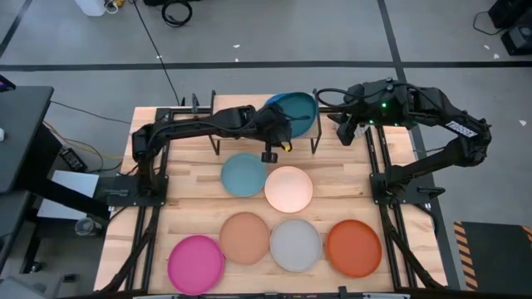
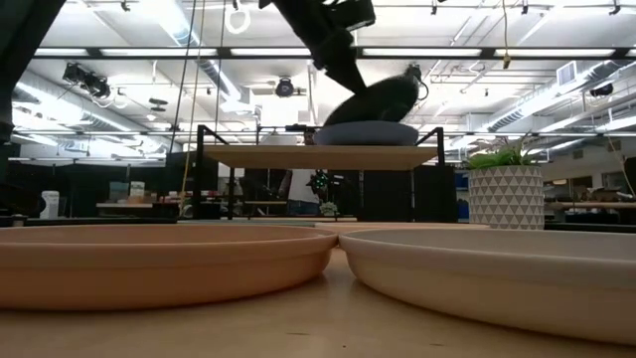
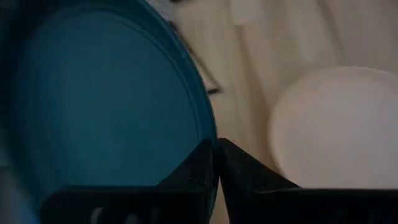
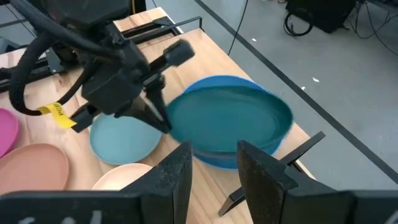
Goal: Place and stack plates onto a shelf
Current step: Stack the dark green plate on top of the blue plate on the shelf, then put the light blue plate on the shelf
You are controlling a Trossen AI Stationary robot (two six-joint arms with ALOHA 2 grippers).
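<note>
On the bench, the shelf is carrying a bright blue plate; the left pincer is pinching the dark teal plate tilted above it, while the right pincer is hovering nearby, partly open, empty.

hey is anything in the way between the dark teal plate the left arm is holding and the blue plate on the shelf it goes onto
Nothing visible does. The left gripper pinches the rim of the dark teal plate, which sits tilted right above the bright blue plate on the shelf. The right gripper hangs off to the side, open and clear of both.
</note>
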